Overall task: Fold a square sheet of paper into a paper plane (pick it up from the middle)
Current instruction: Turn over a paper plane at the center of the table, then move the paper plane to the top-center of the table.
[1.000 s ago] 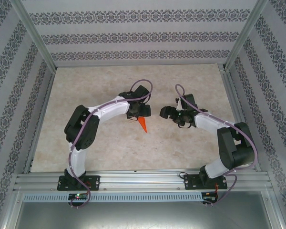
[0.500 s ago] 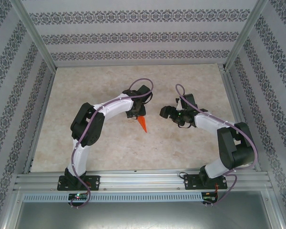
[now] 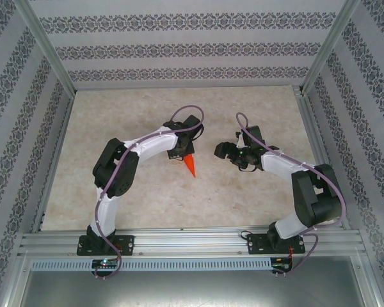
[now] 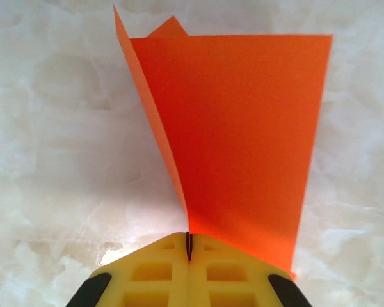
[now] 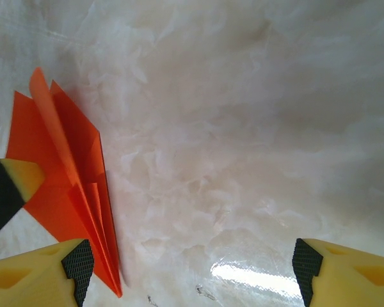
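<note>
Over the table [image 3: 128, 121]: pinching paper plane [image 4: 243, 141] in closed left gripper [image 4: 188, 248], right gripper [image 5: 191, 265] open. Likely final shaping; next, grasp free wing.

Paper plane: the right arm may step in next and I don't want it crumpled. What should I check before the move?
1. Hold: left gripper shut on the plane, paper pinched where its fingers meet: ok.
2. Ready to take: right gripper open, jaws wide apart: ok.
3. Plane centred in the right gripper's gap: not ok, it sits off by one finger.
4. Space between the two grippers in the top view: ok.
5. Plane lifted off the table: cannot tell.
6. Folds finished: cannot tell.
</note>
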